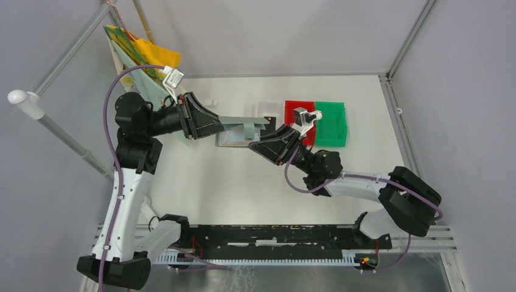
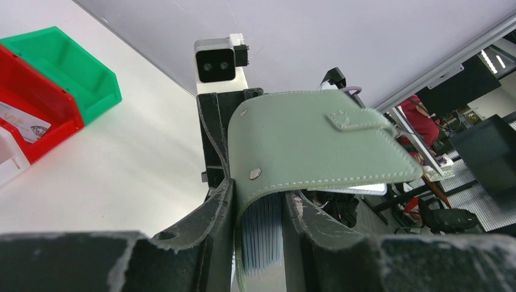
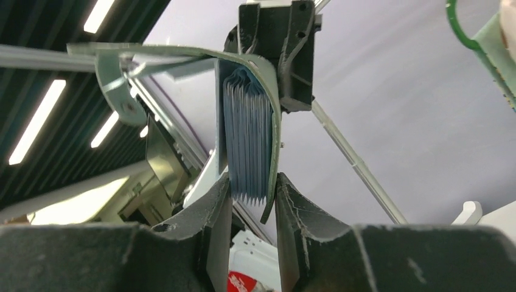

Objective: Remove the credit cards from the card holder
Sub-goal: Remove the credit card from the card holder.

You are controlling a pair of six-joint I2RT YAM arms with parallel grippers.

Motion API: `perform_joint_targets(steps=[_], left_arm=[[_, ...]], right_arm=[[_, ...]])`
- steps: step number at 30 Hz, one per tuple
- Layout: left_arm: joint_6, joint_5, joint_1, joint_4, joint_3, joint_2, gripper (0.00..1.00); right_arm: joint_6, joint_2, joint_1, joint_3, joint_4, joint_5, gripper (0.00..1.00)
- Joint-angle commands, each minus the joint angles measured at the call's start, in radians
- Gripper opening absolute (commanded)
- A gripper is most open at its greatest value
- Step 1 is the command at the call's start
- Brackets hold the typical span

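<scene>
The grey-green card holder (image 1: 243,125) hangs in the air between both grippers, over the table. My left gripper (image 1: 220,128) is shut on one end of it. In the left wrist view the holder (image 2: 316,146) has its tabbed flap folded open, and my left gripper (image 2: 258,207) clamps the cover and the bluish pleated pockets. My right gripper (image 1: 260,143) is shut on the other end; in the right wrist view the holder (image 3: 246,131) stands between the jaws of my right gripper (image 3: 252,190). A silvery-white card (image 2: 24,121) lies in the red bin. The tan-gold card is not visible.
A white bin (image 1: 234,141), a red bin (image 1: 295,108) and a green bin (image 1: 331,123) stand in a row at the back middle of the table. A yellow and green object (image 1: 143,55) leans on the frame at the back left.
</scene>
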Motion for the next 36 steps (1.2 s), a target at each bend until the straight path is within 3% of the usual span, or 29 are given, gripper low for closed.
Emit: perform_joint_targets(steps=[1,13,16,17,21,22,23,26,29,31,36], left_arm=[[-0.045,0.028,0.003,0.101,0.016,-0.028,0.02],[-0.036,0.052,0.002,0.102,-0.010,-0.042,0.02],[0.072,0.056,0.003,0.021,-0.011,-0.044,0.03],[0.152,0.055,0.003,-0.072,-0.002,-0.041,0.08],[0.639,0.001,0.003,-0.502,0.091,-0.007,0.62],[0.734,-0.024,0.004,-0.569,0.107,0.000,0.77],[0.802,-0.041,0.004,-0.613,0.120,0.005,0.87],[0.973,-0.080,0.006,-0.682,0.128,-0.008,0.99],[1.084,-0.125,0.007,-0.698,0.112,-0.032,1.00],[1.159,-0.162,0.007,-0.721,0.088,-0.051,1.00],[1.146,-0.341,0.007,-0.554,-0.080,-0.128,1.00]], right_arm=[[0.088,-0.012,-0.003,-0.036,0.292,0.180,0.16],[0.080,0.010,0.015,0.007,0.287,0.279,0.24],[0.094,0.023,0.018,0.031,0.316,0.284,0.22],[0.095,0.021,0.018,0.031,0.322,0.286,0.18],[0.024,-0.045,0.018,0.014,0.177,0.242,0.02],[-0.021,-0.087,0.017,0.014,0.065,0.219,0.00],[-0.078,-0.122,0.017,0.019,-0.062,0.187,0.00],[-0.389,-0.257,0.018,0.123,-0.725,0.151,0.00],[-0.661,-0.290,0.017,0.293,-1.304,0.237,0.00],[-0.793,-0.272,0.018,0.392,-1.560,0.311,0.00],[-1.014,-0.130,0.032,0.667,-2.127,0.563,0.00]])
